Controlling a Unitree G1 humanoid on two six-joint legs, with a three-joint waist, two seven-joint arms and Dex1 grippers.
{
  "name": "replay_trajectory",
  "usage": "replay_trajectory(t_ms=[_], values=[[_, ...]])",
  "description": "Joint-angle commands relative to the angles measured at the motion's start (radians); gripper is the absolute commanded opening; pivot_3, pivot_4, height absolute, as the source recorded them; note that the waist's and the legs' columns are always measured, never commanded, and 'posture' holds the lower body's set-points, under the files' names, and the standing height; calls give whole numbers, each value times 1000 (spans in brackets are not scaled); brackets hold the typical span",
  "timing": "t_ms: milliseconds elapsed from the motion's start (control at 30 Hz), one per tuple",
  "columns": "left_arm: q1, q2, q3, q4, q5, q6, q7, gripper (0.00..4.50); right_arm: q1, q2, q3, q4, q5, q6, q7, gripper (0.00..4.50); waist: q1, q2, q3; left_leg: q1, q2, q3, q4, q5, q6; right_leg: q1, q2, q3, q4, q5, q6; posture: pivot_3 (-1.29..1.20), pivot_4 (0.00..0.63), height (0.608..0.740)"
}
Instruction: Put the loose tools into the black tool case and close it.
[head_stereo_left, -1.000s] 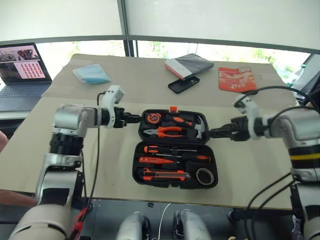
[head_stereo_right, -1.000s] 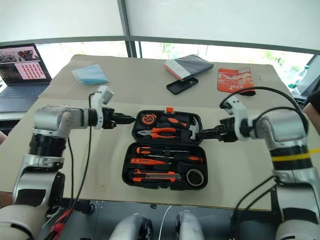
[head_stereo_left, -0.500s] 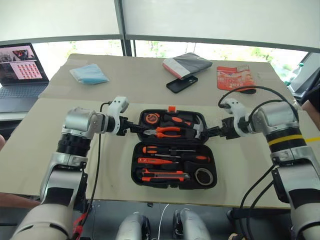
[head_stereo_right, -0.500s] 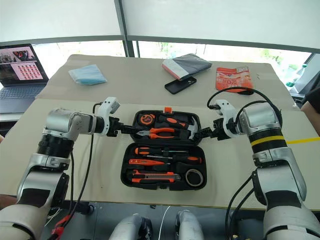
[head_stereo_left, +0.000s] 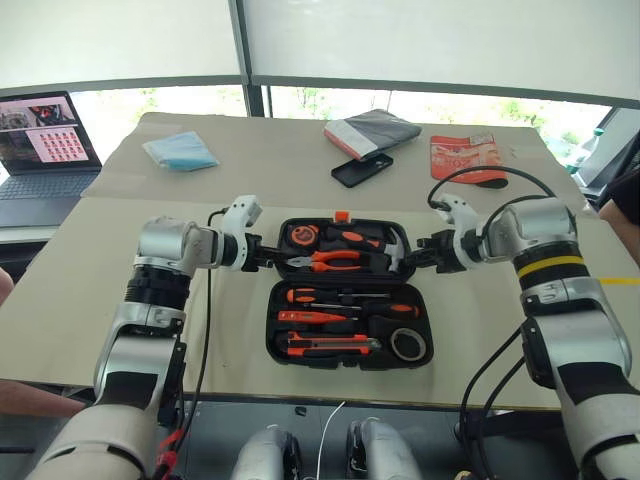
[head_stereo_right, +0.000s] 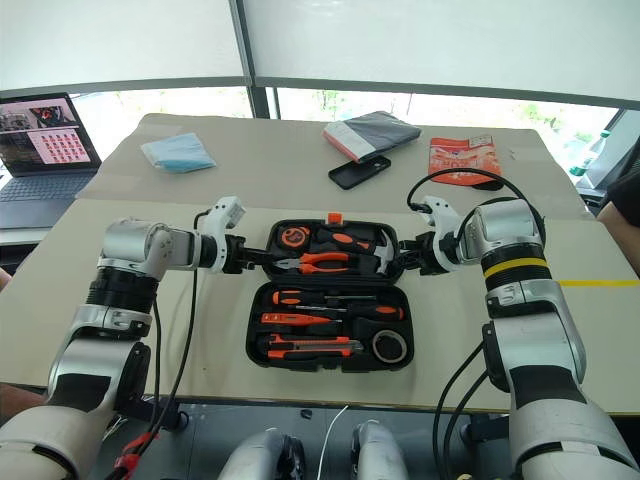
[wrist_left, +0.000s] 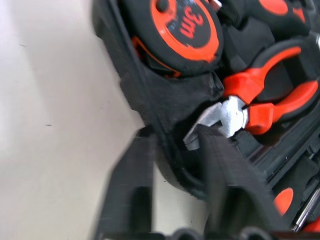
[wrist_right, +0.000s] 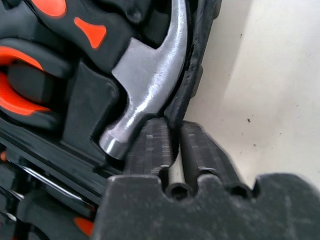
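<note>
The black tool case (head_stereo_left: 272, 340) lies open on the table, its orange latch (head_stereo_left: 342, 216) on the far edge. In its near half sit the screwdrivers (head_stereo_left: 330, 297), the utility knife (head_stereo_left: 325, 347) and the dark roll of tape (head_stereo_left: 407, 344). My left gripper (head_stereo_left: 268, 258) is open around the left rim of the far half. In the left wrist view, one of the left gripper's (wrist_left: 175, 137) fingers is inside the wall and one outside. My right gripper (head_stereo_left: 412, 262) is shut on the right rim, and the right wrist view shows the right gripper (wrist_right: 173, 125) pinching the edge beside the hammer head (wrist_right: 145, 95).
The far half holds pliers (head_stereo_left: 335, 262), a hammer (head_stereo_left: 395, 255) and a tape measure (head_stereo_left: 303, 237). Behind the case lie a black smartphone (head_stereo_left: 367, 169), a grey pouch (head_stereo_left: 372, 130), an orange packet (head_stereo_left: 469, 157) and a blue mask (head_stereo_left: 180, 150). A laptop (head_stereo_left: 45, 135) stands far left.
Both grippers have moved inward to the sides of the case's far half but only the right one has shut on its rim; the left one is still open around it. The case and the tools have stayed where they were.
</note>
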Motion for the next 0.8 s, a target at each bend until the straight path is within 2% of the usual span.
replay_trajectory(t_ms=[33,133,200,300,367,500,633,667,733,800], values=[[24,-21,93,-79,-53,-54,19,63,68,-4,-105,-94,20,-161,-38,0,-2,0,0,0,0,0,0,0,0,0,0,0,0,1,-1,0,150,740],[94,-54,167,-170,-99,-177,0,63,153,7,-173,-230,39,-304,-41,0,-3,0,0,0,0,0,0,0,0,-1,0,0,0,2,-4,0,150,740],[156,-63,196,-237,-121,-287,-40,63,223,0,-172,-334,34,-424,-11,0,-3,0,1,-1,0,0,-1,1,-1,-2,0,0,0,2,-4,0,150,740],[301,-44,179,-341,-90,-547,-142,63,349,-17,-167,-487,8,-697,46,0,-6,0,2,-1,0,1,-3,1,-2,-3,1,1,-1,2,-4,0,150,740],[386,-15,149,-358,-45,-685,-189,63,431,-56,-136,-540,-74,-920,48,0,-6,0,3,-1,0,1,-6,2,-3,-3,3,1,-2,2,-4,0,150,740],[511,-3,133,-312,26,-1036,-246,63,578,-84,-147,-557,-161,-1229,-6,0,-1,1,3,2,0,3,-11,3,-4,-3,7,0,-5,1,-4,0,150,740],[576,10,114,-254,79,-1290,-271,63,679,-112,-129,-506,-224,-1578,-1,0,-2,1,3,2,1,3,-11,4,-1,0,6,1,-10,-1,0,0,150,740],[611,24,99,-237,119,-1411,-283,63,718,-125,-127,-464,-268,-1712,-31,0,-3,1,3,3,1,3,-11,4,-1,0,6,1,-11,-2,1,0,150,740],[668,73,46,-191,201,-1603,-327,63,754,-203,-89,-372,-499,-1950,-190,0,-3,1,3,4,2,3,-11,4,-1,1,5,1,-11,-2,1,0,150,740],[687,97,30,-158,205,-1679,-347,63,757,-230,-63,-282,-536,-2059,-219,0,-3,2,3,9,2,4,-13,1,-6,2,4,3,-10,-3,1,0,150,740]])
